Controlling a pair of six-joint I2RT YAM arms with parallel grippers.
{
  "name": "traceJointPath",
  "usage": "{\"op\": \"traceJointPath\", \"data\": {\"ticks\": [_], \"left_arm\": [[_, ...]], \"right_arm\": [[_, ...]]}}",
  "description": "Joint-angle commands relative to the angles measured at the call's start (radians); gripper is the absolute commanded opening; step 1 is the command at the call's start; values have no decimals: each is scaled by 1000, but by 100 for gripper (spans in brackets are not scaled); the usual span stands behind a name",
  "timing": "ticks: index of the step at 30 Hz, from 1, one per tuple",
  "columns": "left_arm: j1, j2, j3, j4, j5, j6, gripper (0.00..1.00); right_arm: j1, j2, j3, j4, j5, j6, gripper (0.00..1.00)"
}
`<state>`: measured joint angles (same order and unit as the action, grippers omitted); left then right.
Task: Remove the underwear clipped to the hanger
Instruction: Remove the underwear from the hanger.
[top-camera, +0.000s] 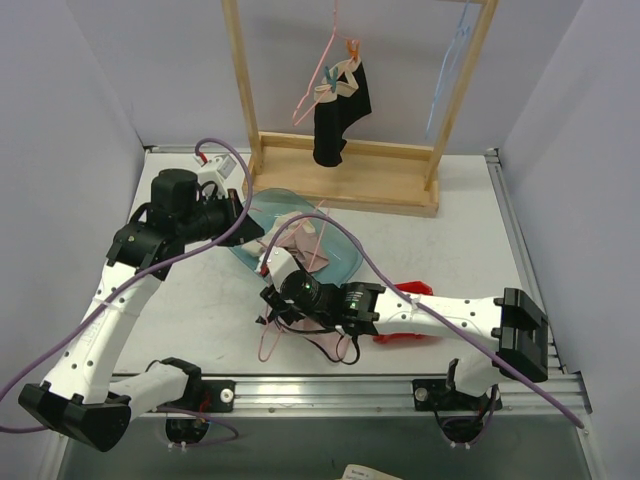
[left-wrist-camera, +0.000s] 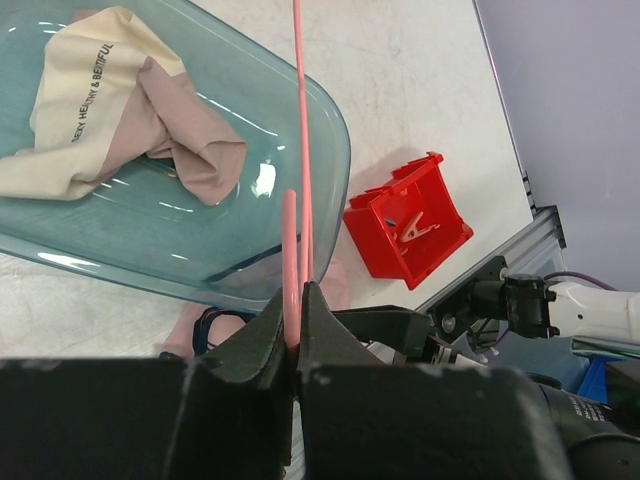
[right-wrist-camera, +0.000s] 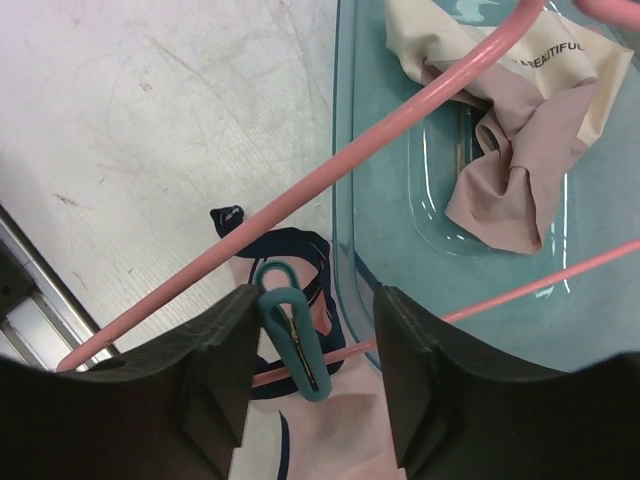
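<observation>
A pink hanger (right-wrist-camera: 300, 195) lies slanted over the table and the teal tray (right-wrist-camera: 380, 230). My left gripper (left-wrist-camera: 296, 300) is shut on its wire. A teal clothespin (right-wrist-camera: 295, 335) clips pale pink, dark-trimmed underwear (right-wrist-camera: 330, 430) to the hanger's lower bar. My right gripper (right-wrist-camera: 318, 320) is open, with the clothespin between its fingers, close to the left one. More pale pink and cream underwear (left-wrist-camera: 120, 110) lies in the tray. Black underwear (top-camera: 340, 115) hangs clipped to a second pink hanger (top-camera: 325, 70) on the wooden rack (top-camera: 345, 185).
A red bin (left-wrist-camera: 410, 230) holding a clothespin sits right of the tray, under my right arm in the top view (top-camera: 405, 310). A pale blue hanger (top-camera: 445, 70) hangs at the rack's right side. The rack stands along the back of the table.
</observation>
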<state>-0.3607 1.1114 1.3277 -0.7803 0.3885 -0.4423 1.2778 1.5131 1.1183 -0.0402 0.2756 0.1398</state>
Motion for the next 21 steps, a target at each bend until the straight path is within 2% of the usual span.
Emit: {"op": "traceJointPath", "data": {"ticks": [1, 11, 21], "left_arm": [[6, -12, 22, 62, 27, -16, 3], [51, -24, 4, 55, -23, -12, 3], [141, -58, -25, 107, -19, -61, 3]], "right_arm": [[0, -36, -12, 33, 65, 1, 46], [0, -168, -67, -36, 211, 139, 25], [0, -229, -183, -50, 228, 274, 25]]}}
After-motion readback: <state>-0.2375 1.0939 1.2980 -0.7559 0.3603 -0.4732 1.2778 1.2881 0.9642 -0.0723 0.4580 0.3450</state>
